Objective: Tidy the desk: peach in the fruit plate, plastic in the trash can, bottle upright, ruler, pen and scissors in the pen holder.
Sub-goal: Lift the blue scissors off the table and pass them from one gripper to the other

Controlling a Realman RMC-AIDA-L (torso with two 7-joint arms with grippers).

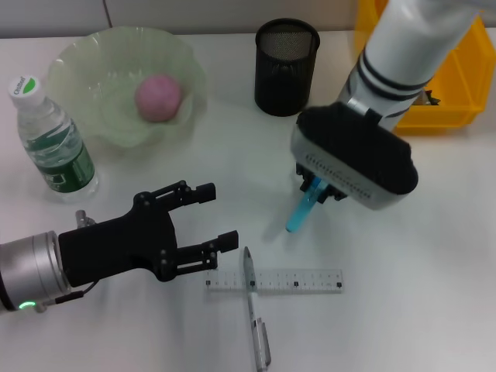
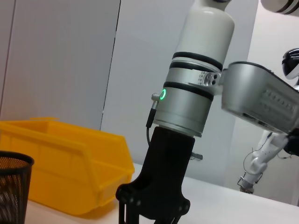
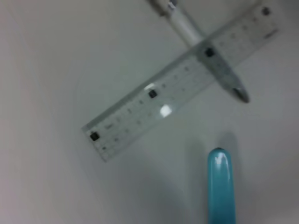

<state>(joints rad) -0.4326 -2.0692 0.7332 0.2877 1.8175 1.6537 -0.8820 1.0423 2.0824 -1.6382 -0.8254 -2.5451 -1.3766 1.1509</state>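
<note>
Two arms out over the white desk (image 1: 434, 271). Right gripper (image 1: 314, 188) near the middle of the desk, just on the robot's side of the black mesh pen holder (image 1: 287, 67), jaws clamped on the upper end of the teal scissors (image 1: 301, 209). Scissors hanging tilted, lower tip at or just above the desk surface; cannot tell whether touching. Left gripper (image 1: 220, 215) low over the near left part of the desk, jaws wide apart and holding nothing, fingertips aimed level across the desk to the right.

Ruler flat on the desk at the near edge, with a silver pen (image 1: 256, 310) lying crosswise under it, tip pointing away from the robot. Same crossing clear in the right wrist view: ruler over pen, rounded teal end of the scissors (image 3: 220, 186) apart from both.

Pink peach (image 1: 159, 98) already inside the pale green fruit plate (image 1: 77, 54) at the far left. Water bottle (image 1: 50, 139) upright just beside the plate, on its near left, cap on. Yellow bin (image 1: 446, 77) at the far right, partly behind the right arm. Pen holder standing between plate and bin, with nothing visible inside.
</note>
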